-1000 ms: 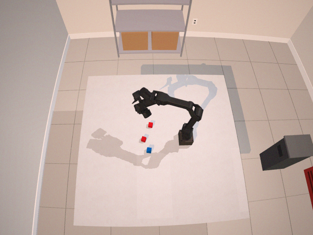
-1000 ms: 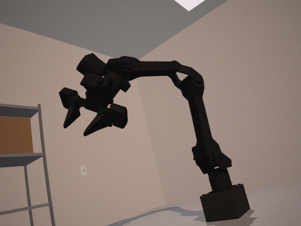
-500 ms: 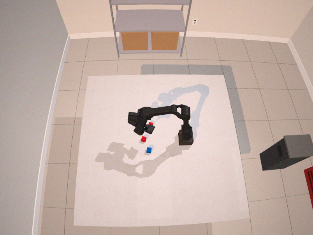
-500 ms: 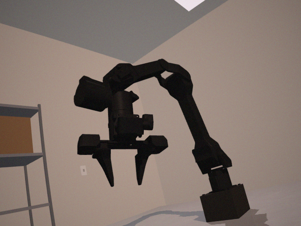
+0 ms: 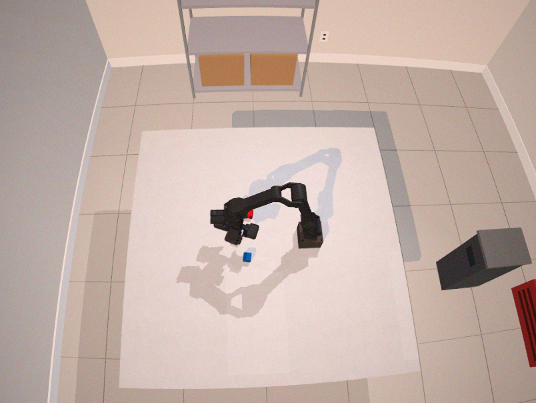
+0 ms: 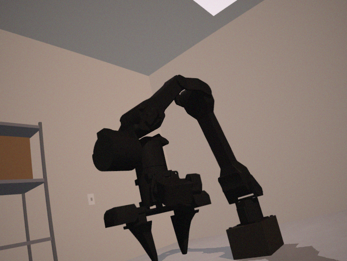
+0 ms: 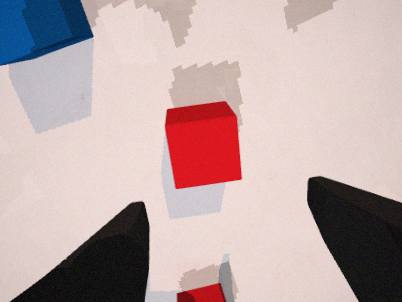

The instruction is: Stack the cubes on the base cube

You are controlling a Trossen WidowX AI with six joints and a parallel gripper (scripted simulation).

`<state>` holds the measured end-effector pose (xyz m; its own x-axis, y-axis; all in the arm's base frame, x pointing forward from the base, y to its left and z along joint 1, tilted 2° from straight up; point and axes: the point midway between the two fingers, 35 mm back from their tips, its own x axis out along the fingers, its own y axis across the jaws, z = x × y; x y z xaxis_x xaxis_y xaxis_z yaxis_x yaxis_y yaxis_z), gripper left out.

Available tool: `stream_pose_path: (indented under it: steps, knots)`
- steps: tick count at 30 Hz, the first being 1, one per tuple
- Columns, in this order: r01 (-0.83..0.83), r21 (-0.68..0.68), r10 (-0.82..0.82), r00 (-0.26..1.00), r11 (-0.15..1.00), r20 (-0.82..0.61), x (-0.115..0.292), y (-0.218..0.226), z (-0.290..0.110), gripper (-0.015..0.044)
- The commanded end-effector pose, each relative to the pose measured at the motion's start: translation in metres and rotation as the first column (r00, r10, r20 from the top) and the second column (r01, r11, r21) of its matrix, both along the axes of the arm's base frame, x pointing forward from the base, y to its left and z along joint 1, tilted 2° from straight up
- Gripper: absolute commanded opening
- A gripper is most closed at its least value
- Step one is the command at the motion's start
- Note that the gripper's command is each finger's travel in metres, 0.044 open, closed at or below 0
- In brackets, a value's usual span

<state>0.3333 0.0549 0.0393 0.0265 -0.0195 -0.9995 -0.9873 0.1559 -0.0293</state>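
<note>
Here I am over the white mat, my end effector [image 5: 242, 236] [image 6: 170, 256] [image 7: 227, 191] pointing down, fingers apart and nothing between them. The nearer red cube [image 5: 241, 236] [image 7: 205, 152] sits on the mat just ahead of my fingertips in the wrist view, between the blue cube [image 5: 247, 257] [image 7: 12, 30], which I take for the base, and the second red cube [image 5: 250, 214] [image 7: 202, 295]. It looks light and stiff, neither fragile nor especially slippery, so a modest squeeze at mid-height on two opposite side faces should do. It's resting flat, and being a cube, it offers no long axis or front! Its edges are slightly skewed in my wrist view, nearly parallel to the line across my fingertips, so I'd expect only a slight wrist correction.
</note>
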Motion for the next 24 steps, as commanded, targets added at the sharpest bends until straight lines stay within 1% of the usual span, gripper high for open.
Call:
stream_pose_path:
  steps: [1, 7, 24]
  knots:
    - [-0.004, -0.005, 0.004, 1.000, 1.000, -0.010, -0.003, -0.001, -0.017, 0.0265]
    - [-0.004, -0.005, 0.004, 1.000, 1.000, -0.010, -0.003, -0.002, -0.032, 0.0265]
    - [-0.004, -0.005, 0.004, 1.000, 1.000, -0.010, -0.003, -0.002, -0.054, 0.0265]
